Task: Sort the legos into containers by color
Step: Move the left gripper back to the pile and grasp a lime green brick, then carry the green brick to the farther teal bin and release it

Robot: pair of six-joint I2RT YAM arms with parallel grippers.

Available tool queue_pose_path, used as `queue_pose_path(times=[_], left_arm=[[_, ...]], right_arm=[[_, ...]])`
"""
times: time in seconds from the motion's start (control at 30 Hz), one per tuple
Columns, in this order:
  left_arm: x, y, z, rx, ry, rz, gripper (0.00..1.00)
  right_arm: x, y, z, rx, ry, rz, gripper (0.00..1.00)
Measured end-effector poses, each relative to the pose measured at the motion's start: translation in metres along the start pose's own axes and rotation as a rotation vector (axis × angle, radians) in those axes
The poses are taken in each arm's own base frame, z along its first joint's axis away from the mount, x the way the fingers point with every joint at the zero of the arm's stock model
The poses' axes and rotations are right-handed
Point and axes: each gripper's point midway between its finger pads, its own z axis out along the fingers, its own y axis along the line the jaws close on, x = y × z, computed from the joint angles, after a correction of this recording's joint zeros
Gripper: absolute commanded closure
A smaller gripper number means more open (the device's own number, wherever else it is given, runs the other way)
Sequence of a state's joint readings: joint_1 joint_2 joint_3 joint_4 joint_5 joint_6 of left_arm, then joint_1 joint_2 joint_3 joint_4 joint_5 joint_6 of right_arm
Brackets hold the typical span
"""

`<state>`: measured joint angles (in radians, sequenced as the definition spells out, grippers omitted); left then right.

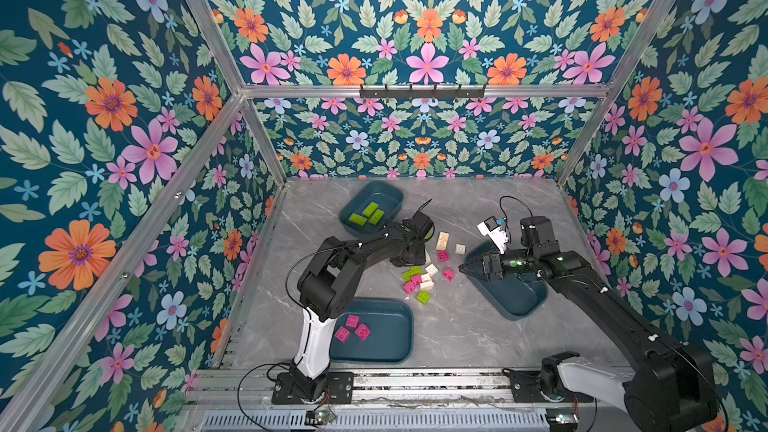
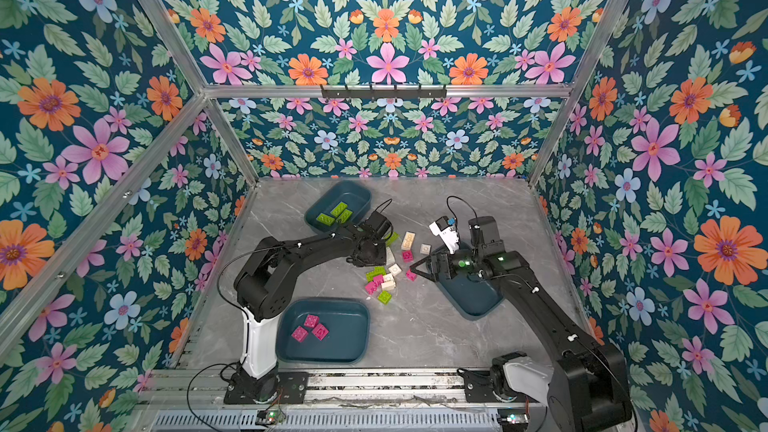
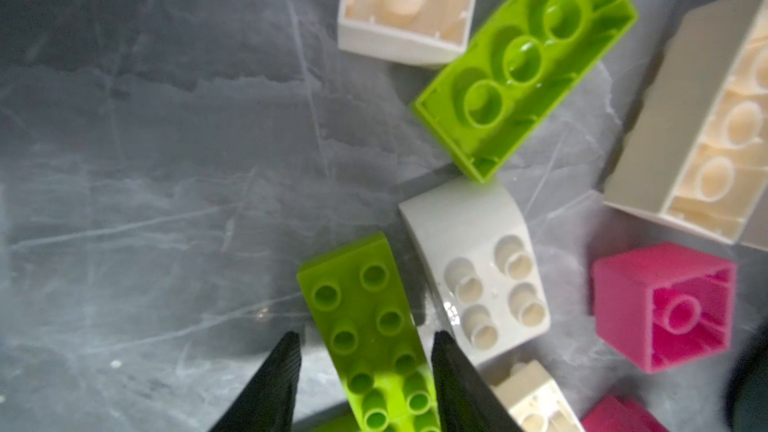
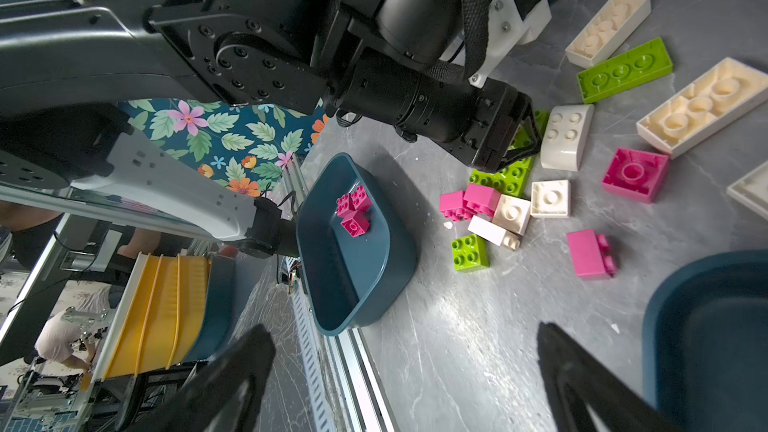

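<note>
A loose heap of lime green, pink and cream legos [image 1: 424,282] lies in the middle of the grey marbled table [image 1: 457,334]. The left hand [image 3: 365,334] straddles a long green brick [image 3: 353,284] there, with its fingers apart and a sliver of table showing at one side, so it is not clamped. Three dark teal containers ring the heap. The far one [image 1: 390,196] holds three green bricks and the near one [image 1: 395,338] three pink. Over the rim of the right one [image 1: 519,301] hangs the right hand [image 4: 405,328], spread wide and holding nothing.
</note>
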<state>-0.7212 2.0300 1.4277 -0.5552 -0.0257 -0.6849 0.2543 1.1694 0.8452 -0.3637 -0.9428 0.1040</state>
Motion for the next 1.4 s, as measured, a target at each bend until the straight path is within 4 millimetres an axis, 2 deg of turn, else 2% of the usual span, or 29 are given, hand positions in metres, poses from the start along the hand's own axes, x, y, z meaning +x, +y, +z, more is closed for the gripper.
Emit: queue_pose_path(times=[0.23,0.4,0.87,1.0,1.1,1.2,1.4], left_arm=[[-0.002,0.0,0.003,-0.01,-0.004,0.001,0.6],[-0.003,0.005,0.003,-0.036,-0.008,0.015,0.63],[-0.009,0.021,0.007,-0.103,0.003,0.123,0.59],[-0.01,0.021,0.007,-0.102,0.008,0.131,0.7],[-0.011,0.022,0.002,-0.113,0.017,0.152,0.72],[-0.023,0.024,-0.012,-0.113,0.002,0.159,0.72],[-0.076,0.034,-0.054,-0.087,-0.1,0.155,0.71]], right_arm=[[0.001,0.001,-0.002,-0.005,0.0,0.002,0.01],[0.001,0.001,-0.002,-0.003,-0.001,0.003,0.01],[0.001,0.002,-0.003,-0.009,-0.002,0.004,0.01],[0.001,0.002,-0.003,-0.009,-0.001,0.005,0.01],[0.0,0.003,-0.004,-0.009,-0.002,0.004,0.01],[0.0,0.004,-0.004,-0.012,-0.002,0.003,0.01],[-0.005,0.004,-0.003,-0.017,-0.006,-0.003,0.01]])
